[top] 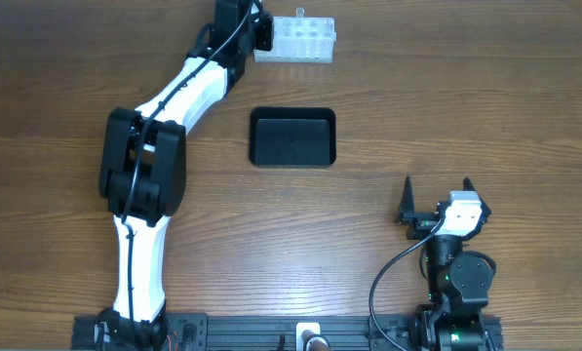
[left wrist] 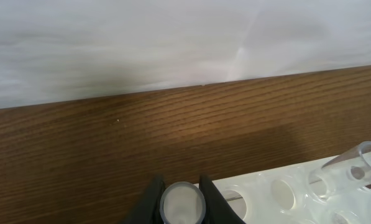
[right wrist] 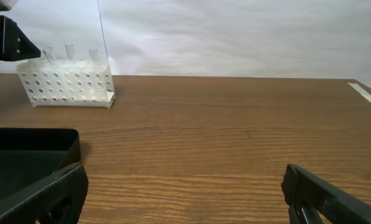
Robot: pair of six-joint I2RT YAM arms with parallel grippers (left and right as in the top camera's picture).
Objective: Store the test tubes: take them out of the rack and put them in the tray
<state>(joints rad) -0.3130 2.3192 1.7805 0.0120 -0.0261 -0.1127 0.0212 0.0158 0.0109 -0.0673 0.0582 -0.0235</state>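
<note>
Fingers of right gripper point(top: 437, 190) spread wide, holding nothing, idle at lower right of top view. Black tray point(top: 292, 136) at centre, no tubes in it yet. At upper centre, left gripper point(left wrist: 181, 200) pinching test tube point(left wrist: 183, 204) at end of white rack point(top: 295, 41). Extraction step, apparently. Next: open left gripper, releasing tube at rack.
</note>
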